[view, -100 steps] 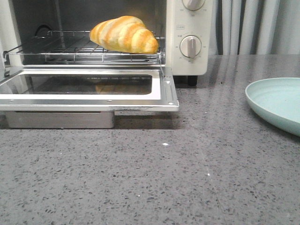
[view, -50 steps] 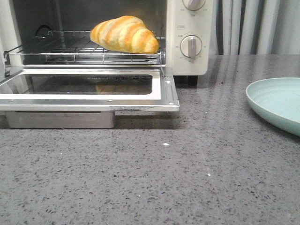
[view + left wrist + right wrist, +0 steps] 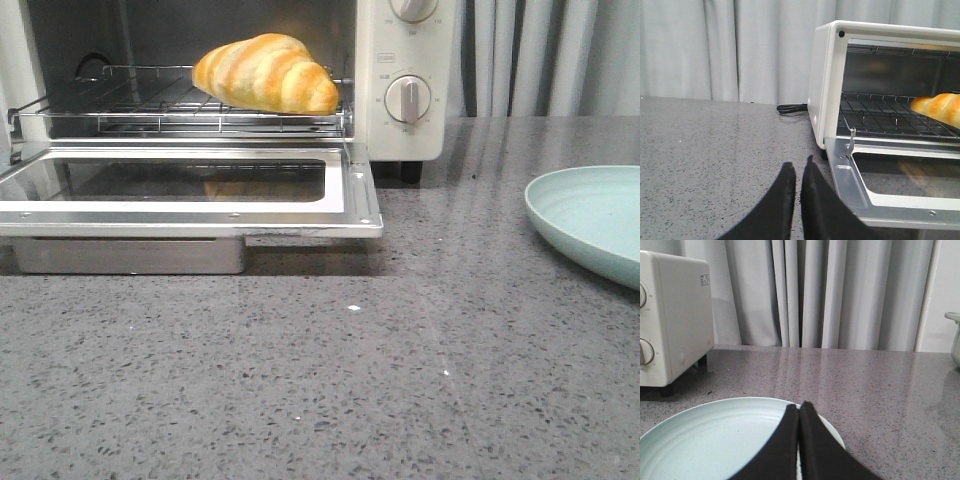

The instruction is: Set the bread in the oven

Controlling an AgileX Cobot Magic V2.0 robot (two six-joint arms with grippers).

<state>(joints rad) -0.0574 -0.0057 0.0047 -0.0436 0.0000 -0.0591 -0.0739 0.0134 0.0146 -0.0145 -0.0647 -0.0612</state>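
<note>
The bread [image 3: 266, 72], a golden-yellow striped roll, lies on the wire rack [image 3: 150, 105] inside the cream-white oven [image 3: 400, 75], toward the rack's right side. The oven door [image 3: 190, 190] hangs folded down flat over the counter. One end of the bread [image 3: 940, 106] shows in the left wrist view. My left gripper [image 3: 798, 167] is shut and empty, low over the counter just outside the door's left corner. My right gripper [image 3: 799, 407] is shut and empty over the pale green plate [image 3: 715, 440]. Neither gripper appears in the front view.
The empty plate [image 3: 590, 220] lies at the right on the grey speckled counter. A black power cord [image 3: 792, 108] lies behind the oven's left side. Grey curtains hang at the back. A pale vessel's edge [image 3: 955, 337] stands far right.
</note>
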